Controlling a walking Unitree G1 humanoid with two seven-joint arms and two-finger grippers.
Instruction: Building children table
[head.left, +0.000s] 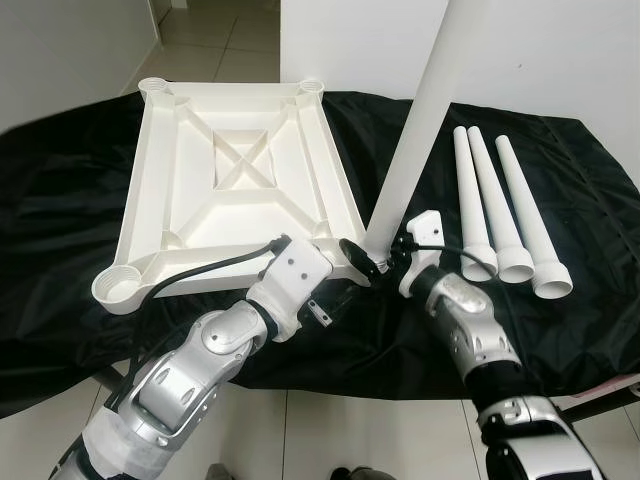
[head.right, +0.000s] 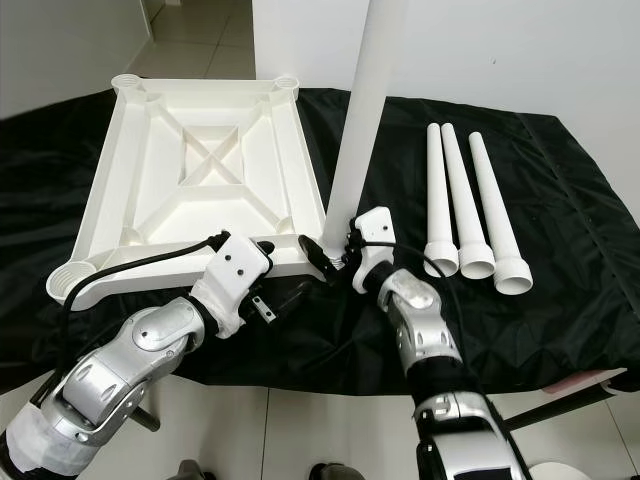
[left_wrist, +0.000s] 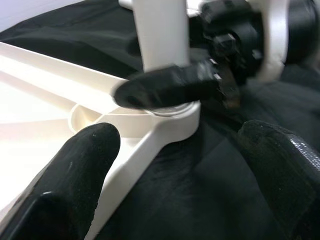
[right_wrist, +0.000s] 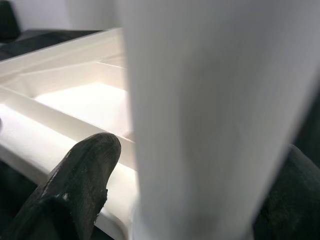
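Observation:
The white table top (head.left: 180, 150) lies upside down on a black cloth. One white leg (head.left: 420, 110) stands upright in the top's near right corner socket (left_wrist: 165, 112). My right gripper (head.left: 372, 262) is open around this leg's base, with a finger (right_wrist: 85, 170) on either side of it. My left gripper (head.left: 335, 295) is open just in front of the same corner, its fingers (left_wrist: 80, 165) spread wide and holding nothing. Three more white legs (head.left: 495, 200) lie side by side on the cloth to the right.
The black cloth (head.left: 60, 200) covers the whole work surface, and its front edge hangs over a tiled floor (head.left: 330, 430). A white wall (head.left: 560, 50) rises behind the legs. A black cable (head.left: 215, 265) runs along my left wrist.

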